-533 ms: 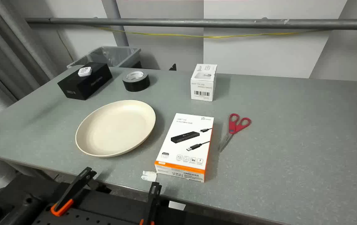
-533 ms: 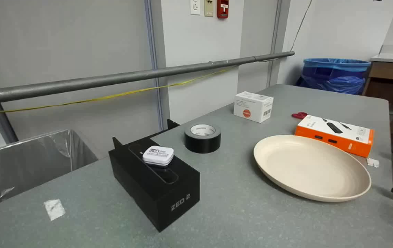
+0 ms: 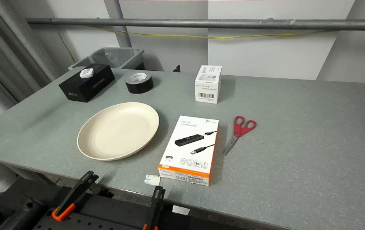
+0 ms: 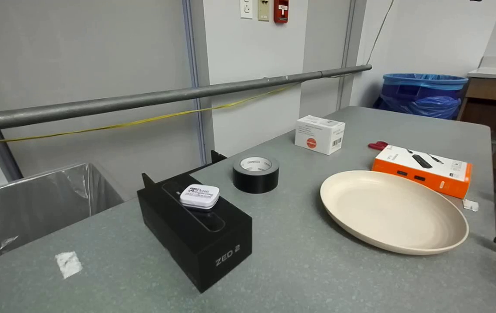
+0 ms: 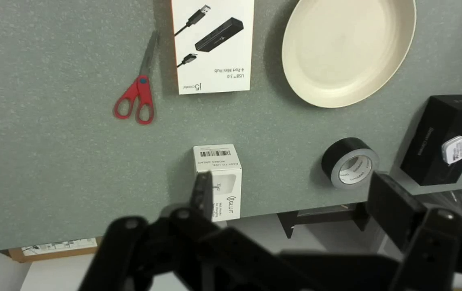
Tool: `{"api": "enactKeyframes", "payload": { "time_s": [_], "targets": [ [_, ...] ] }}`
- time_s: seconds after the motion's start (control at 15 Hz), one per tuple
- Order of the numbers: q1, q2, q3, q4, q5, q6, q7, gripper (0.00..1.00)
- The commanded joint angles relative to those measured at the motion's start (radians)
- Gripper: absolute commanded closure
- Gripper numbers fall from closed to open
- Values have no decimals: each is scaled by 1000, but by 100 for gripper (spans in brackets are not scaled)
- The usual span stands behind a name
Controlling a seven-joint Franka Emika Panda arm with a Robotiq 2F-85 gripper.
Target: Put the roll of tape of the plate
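Observation:
The roll of tape (image 3: 140, 88) is a black ring with a white inner core. It lies flat on the grey table, apart from the plate; it also shows in an exterior view (image 4: 256, 181) and in the wrist view (image 5: 339, 155). The plate (image 3: 118, 132) is large, round, cream and bare; it also shows in an exterior view (image 4: 391, 213) and in the wrist view (image 5: 346, 48). My gripper (image 5: 290, 178) shows only in the wrist view. Its fingers are wide apart with nothing held between them, high above the table. The right finger appears close to the tape's edge in that picture.
A black box (image 3: 88, 83) with a small white tin (image 3: 87, 73) on it stands near the tape. A white box (image 3: 206, 89), a white-and-orange hub box (image 3: 190, 147) and red scissors (image 3: 240, 129) lie on the table. A lined bin (image 4: 48, 204) stands beyond the edge.

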Motion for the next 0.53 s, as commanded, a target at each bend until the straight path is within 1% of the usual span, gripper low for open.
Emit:
{"api": "enactKeyframes", "payload": {
  "time_s": [0.0, 0.13, 0.2, 0.4, 0.47],
  "targets": [
    [21, 48, 42, -14, 67, 74, -10, 0],
    [58, 92, 67, -30, 127, 140, -10, 0],
    [75, 122, 87, -46, 152, 193, -9, 0],
    [120, 224, 128, -83, 204, 354, -37, 0],
    [130, 253, 142, -86, 213, 385, -34, 0]
  ]
}}
